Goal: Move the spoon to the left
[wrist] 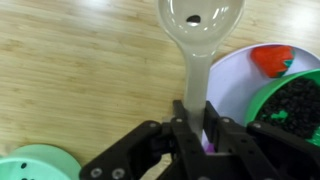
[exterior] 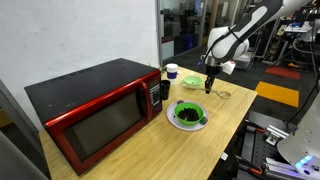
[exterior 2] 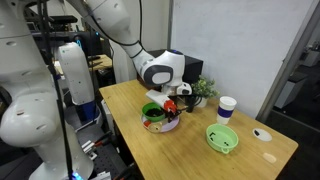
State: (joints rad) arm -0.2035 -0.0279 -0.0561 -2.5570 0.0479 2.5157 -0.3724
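In the wrist view my gripper (wrist: 197,125) is shut on the handle of the pale spoon (wrist: 197,60). The spoon's round bowl points away from me over the wooden table. The spoon seems lifted off the table, though I cannot tell how high. Just to its right is a white plate (wrist: 238,85) carrying a green bowl (wrist: 292,100) of dark contents and a red piece (wrist: 272,58). In both exterior views the gripper (exterior: 210,87) (exterior 2: 173,100) hangs beside the plate and bowl (exterior: 188,115) (exterior 2: 155,116). The spoon is visible there.
A red and black microwave (exterior: 95,115) stands on the wooden table (exterior: 215,130). A white cup (exterior: 171,72) (exterior 2: 227,108) is beside it. A light green dish (exterior 2: 222,138) (wrist: 30,165) and a small white object (exterior 2: 262,134) lie near the table's end.
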